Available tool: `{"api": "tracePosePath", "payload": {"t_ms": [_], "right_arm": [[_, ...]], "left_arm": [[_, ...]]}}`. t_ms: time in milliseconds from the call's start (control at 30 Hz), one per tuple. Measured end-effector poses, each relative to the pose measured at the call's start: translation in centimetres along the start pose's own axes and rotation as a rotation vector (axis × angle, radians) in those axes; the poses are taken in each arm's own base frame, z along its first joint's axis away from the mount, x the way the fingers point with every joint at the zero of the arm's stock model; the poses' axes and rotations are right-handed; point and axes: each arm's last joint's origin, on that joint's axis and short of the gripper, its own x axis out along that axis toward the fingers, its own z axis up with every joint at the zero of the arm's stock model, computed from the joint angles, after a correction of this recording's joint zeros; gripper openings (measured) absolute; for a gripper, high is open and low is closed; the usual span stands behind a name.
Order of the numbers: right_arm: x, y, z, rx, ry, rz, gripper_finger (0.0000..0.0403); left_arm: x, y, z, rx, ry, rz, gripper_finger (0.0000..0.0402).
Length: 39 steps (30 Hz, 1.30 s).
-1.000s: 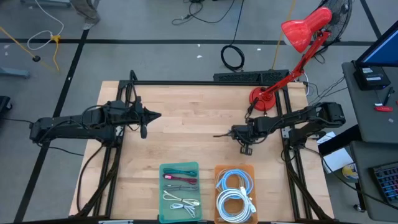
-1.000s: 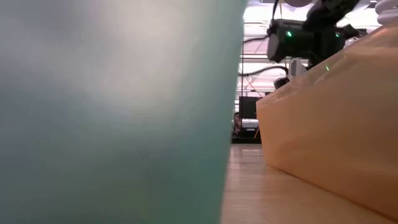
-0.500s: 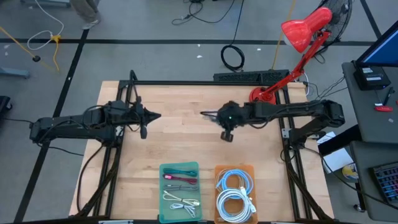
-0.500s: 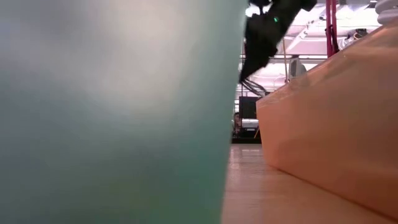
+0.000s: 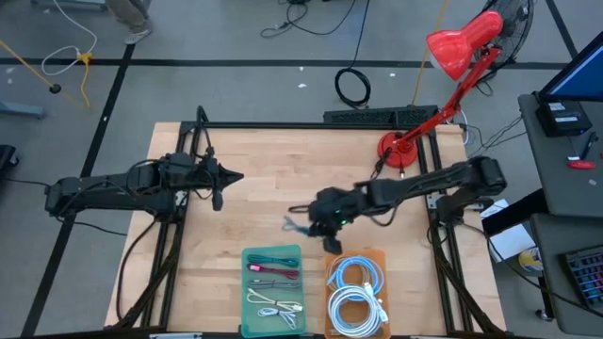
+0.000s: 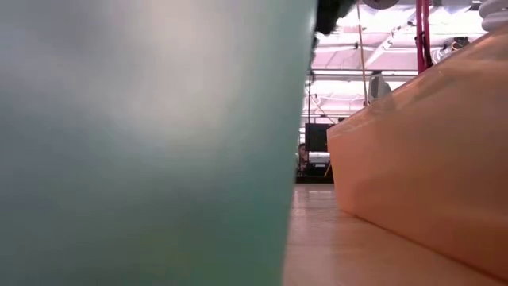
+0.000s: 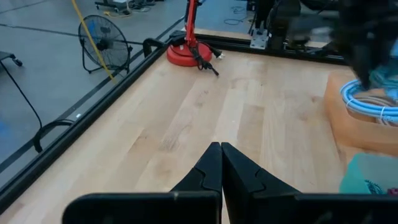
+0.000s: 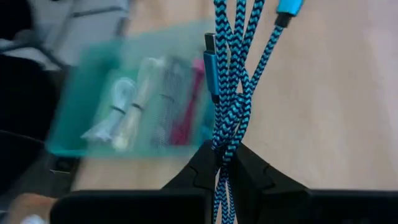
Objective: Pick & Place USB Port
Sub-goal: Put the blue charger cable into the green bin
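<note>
USB cable (image 8: pixel 231 74), braided in blue and black, hangs in a bundle from the right gripper (image 8: pixel 225 163), whose fingers pinch its strands; two metal-tipped plugs show at the loose ends. In the overhead view the cable (image 5: pixel 294 224) dangles in the air well above the table (image 5: pixel 264 179), close to the far edge of the green tray (image 5: pixel 273 254).

A second ago the right gripper (image 5: pixel 311 222) hovered near the red lamp's base; half a second ago it had stretched toward the middle of the table. Now it has swung down toward the near side and sits just beyond the two trays. The left gripper (image 5: pixel 236 175) has not moved; its fingers (image 7: pixel 211 171) are pressed together, holding nothing, over the left part of the table.

Count: two trays stand side by side at the near edge. One is green and holds several bundled cables, white, red and dark, too blurred to count exactly. The other, the orange tray (image 5: pixel 332 259), holds two coils of light cable, one bluish and one white. One red desk lamp (image 5: pixel 457 47) stands at the far right corner. Two arms are in view.
</note>
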Motion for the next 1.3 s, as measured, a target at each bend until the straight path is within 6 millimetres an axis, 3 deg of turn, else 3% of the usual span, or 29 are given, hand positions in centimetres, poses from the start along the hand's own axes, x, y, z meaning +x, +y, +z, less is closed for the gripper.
{"api": "tracePosePath", "payload": {"t_ms": [267, 400, 533, 667, 800, 933, 1033, 1133, 1300], "right_arm": [[4.3, 3.1, 2.8, -0.135, 0.119, 0.077, 0.0013], [5.3, 4.2, 4.0, -0.171, 0.122, 0.091, 0.0013], [5.5, 5.0, 4.2, -0.183, 0.132, 0.091, 0.0013], [5.1, 5.4, 4.7, -0.22, 0.055, -0.027, 0.0013], [3.5, 6.6, 6.0, -0.312, -0.081, -0.099, 0.0013], [2.6, 7.7, 6.7, -0.405, -0.178, -0.17, 0.0013], [2.3, 8.0, 7.4, -0.46, -0.264, -0.232, 0.0013], [2.2, 7.7, 8.1, -0.485, -0.316, -0.253, 0.0013], [1.9, 6.6, 8.9, -0.473, -0.366, -0.278, 0.0013]], "left_arm": [[0.0, -0.1, -0.1, -0.008, 0.011, -0.023, 0.0], [0.0, -0.1, -0.3, -0.017, 0.034, -0.038, 0.0], [-0.1, -0.2, -0.8, -0.027, 0.09, -0.044, 0.0], [0.4, -1.1, -1.9, -0.011, 0.094, -0.147, 0.0], [1.4, -2.7, -4.0, 0.008, -0.066, -0.302, 0.0], [1.6, -3.8, -6.1, 0.09, -0.338, -0.34, 0.0], [0.8, -4.1, -4.8, 0.155, -0.556, -0.357, 0.0006], [0.1, -4.8, -2.7, 0.241, -0.64, -0.432, 0.0023], [0.2, -6.1, 0.2, 0.373, -0.522, -0.448, 0.0088]]}}
